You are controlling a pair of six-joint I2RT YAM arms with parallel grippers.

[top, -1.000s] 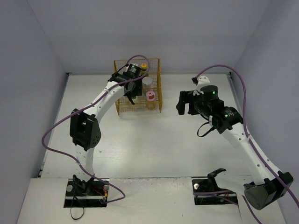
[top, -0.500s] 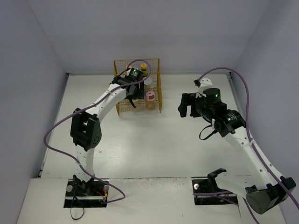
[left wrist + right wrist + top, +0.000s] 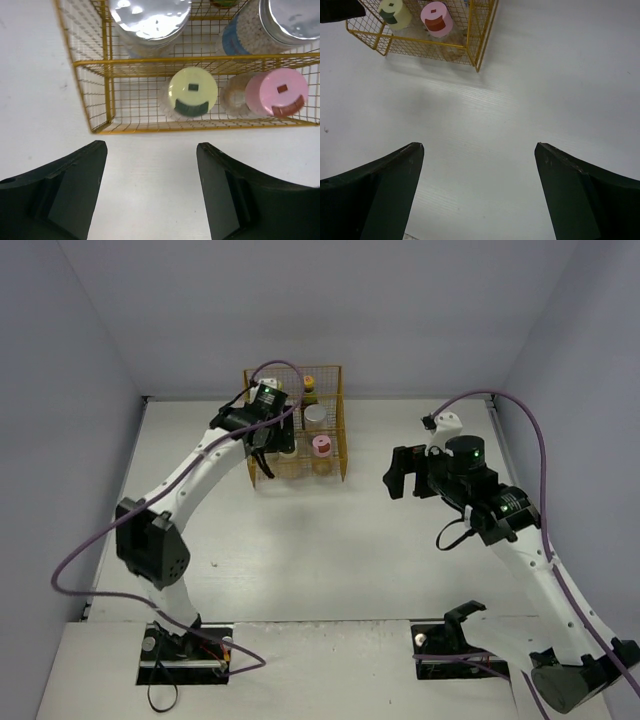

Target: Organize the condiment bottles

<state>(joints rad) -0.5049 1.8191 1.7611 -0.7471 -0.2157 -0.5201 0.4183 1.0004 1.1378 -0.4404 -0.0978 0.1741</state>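
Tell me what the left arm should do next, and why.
Probably draw the left fingers back toward the base: they are open and empty, just outside the yellow rack, where the yellow-green-capped bottle and pink-capped bottle already stand upright in the front row.

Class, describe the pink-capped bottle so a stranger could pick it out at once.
Find the yellow wire rack at the far side of the table. In its nearer row stand two squat beige bottles; the pink-capped bottle is the right one. Only its cap is pink: the neighbour has a yellow-green cap.
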